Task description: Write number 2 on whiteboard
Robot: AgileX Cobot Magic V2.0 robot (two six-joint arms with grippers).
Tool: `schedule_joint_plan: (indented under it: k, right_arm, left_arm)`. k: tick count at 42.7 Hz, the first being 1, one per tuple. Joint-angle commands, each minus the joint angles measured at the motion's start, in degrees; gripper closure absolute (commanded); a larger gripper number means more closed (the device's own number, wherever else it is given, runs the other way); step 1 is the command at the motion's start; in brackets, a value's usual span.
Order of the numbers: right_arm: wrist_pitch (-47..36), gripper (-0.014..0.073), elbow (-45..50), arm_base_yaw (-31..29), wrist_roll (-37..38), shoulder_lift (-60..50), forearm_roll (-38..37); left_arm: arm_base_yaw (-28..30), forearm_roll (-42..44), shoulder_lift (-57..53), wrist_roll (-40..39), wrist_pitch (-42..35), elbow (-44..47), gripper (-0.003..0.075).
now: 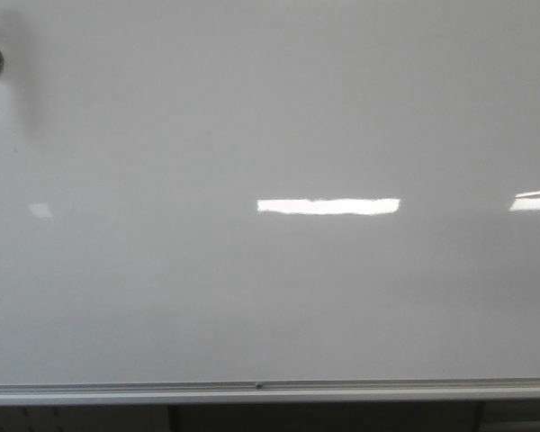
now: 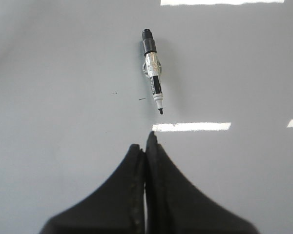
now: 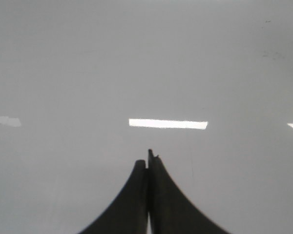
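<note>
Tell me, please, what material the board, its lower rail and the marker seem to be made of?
The whiteboard looks like a glossy coated panel: it mirrors bright ceiling lights. Its rail seems brushed aluminium, silver and matte. The marker appears plastic, with a black cap end and a shiny label; its dark tip is probably felt. The left gripper looks like matte black plastic or rubber.

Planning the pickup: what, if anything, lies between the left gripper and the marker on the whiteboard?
Nothing visible. In the left wrist view only bare whiteboard and a light reflection separate the shut left gripper from the uncapped marker, whose tip points toward the fingers.
</note>
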Motion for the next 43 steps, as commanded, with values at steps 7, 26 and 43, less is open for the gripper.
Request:
schedule_joint_plan:
  k: [7,26,43]
  right_arm:
    - [-4.41,0.0663,-0.12,0.04,0.02,-1.06,-0.70]
    - [-4.55,0.0663,-0.12,0.06,0.02,-1.06,-0.70]
    - [-4.41,0.0663,-3.79,0.12,-0.10,-1.06,-0.70]
  left_arm:
    - [-0.26,-0.49,-1.46,-0.15,-4.40,2.14,0.0741]
    - [-0.26,-0.49,-1.46,-0.15,-4.50,2.14,0.0741]
    - [-0.26,-0.49,-1.46,-0.15,-8.89,-2.52,0.0741]
